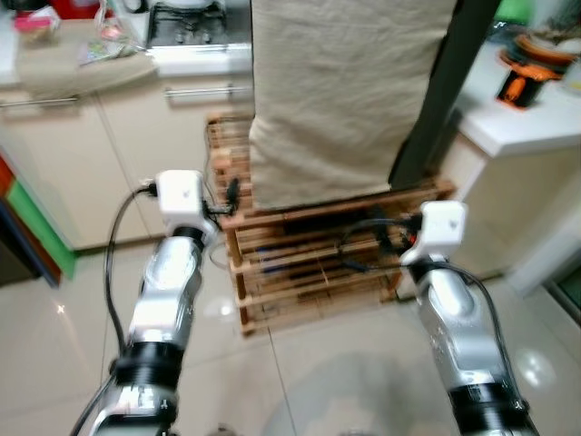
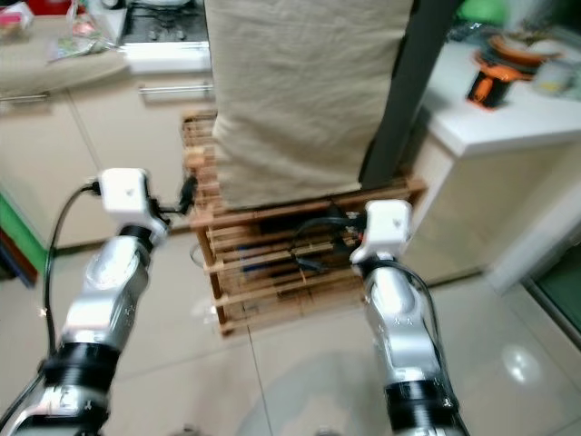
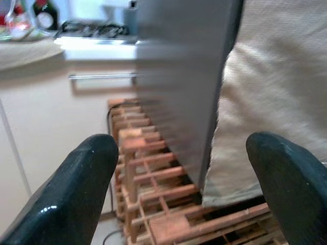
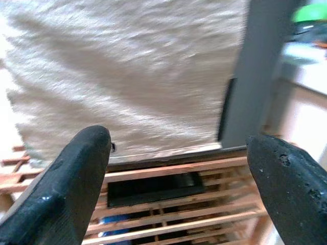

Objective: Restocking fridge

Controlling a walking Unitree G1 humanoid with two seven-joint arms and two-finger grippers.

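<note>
We see the fridge (image 1: 349, 91) draped in a beige cloth (image 2: 300, 82), standing on a slatted wooden pallet rack (image 1: 309, 263) on the pale tiled floor (image 1: 54, 345). Its dark grey side panel (image 1: 445, 100) faces the white counter (image 1: 526, 127) on the right. Both arms are raised toward it. The left gripper (image 3: 184, 189) is released, fingers (image 3: 76, 189) spread wide, near the fridge's left front corner. The right gripper (image 4: 179, 189) is likewise spread, fingers (image 4: 286, 189) apart, facing the cloth's lower edge and the rack. Neither touches anything. A hob (image 1: 186, 23) sits on the cabinet run behind left.
</note>
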